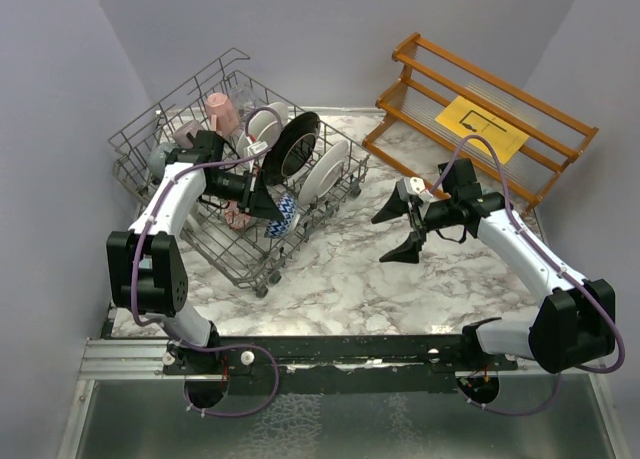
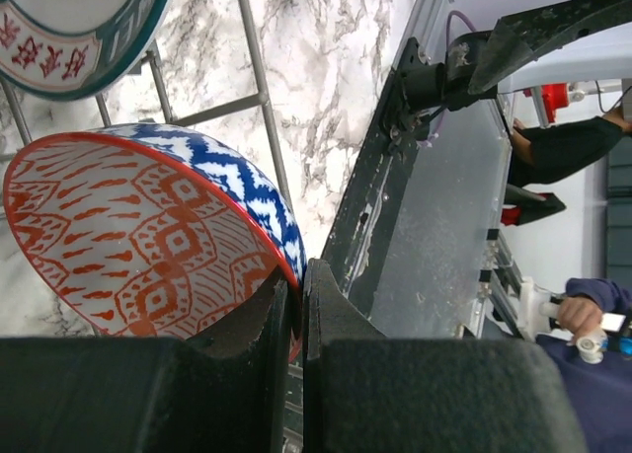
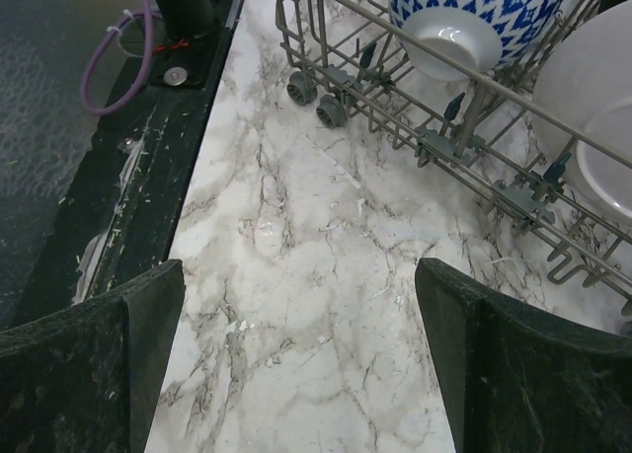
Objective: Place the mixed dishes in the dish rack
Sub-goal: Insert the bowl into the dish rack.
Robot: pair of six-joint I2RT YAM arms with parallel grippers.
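The dish rack (image 1: pixel 232 264) stands at the table's left and holds a black-rimmed plate (image 1: pixel 297 144), white plates (image 1: pixel 325 169), a pink mug (image 1: pixel 220 109) and a grey-teal mug (image 1: pixel 160 159). My left gripper (image 1: pixel 268 207) reaches into the rack and is shut on the rim of a bowl (image 2: pixel 148 226) that is red-patterned inside and blue zigzag outside. The bowl tilts on its side over the rack wires, just below the black-rimmed plate (image 2: pixel 69 38). My right gripper (image 1: pixel 398 234) hangs open over bare marble right of the rack, with nothing between its fingers (image 3: pixel 128 354).
An orange-brown wooden slatted shelf (image 1: pixel 480 99) with a yellow paper sheet (image 1: pixel 485 127) stands at the back right. The rack's front edge and wheels (image 3: pixel 316 98) lie just ahead of the right gripper. The black rail (image 3: pixel 148 157) runs along the near table edge.
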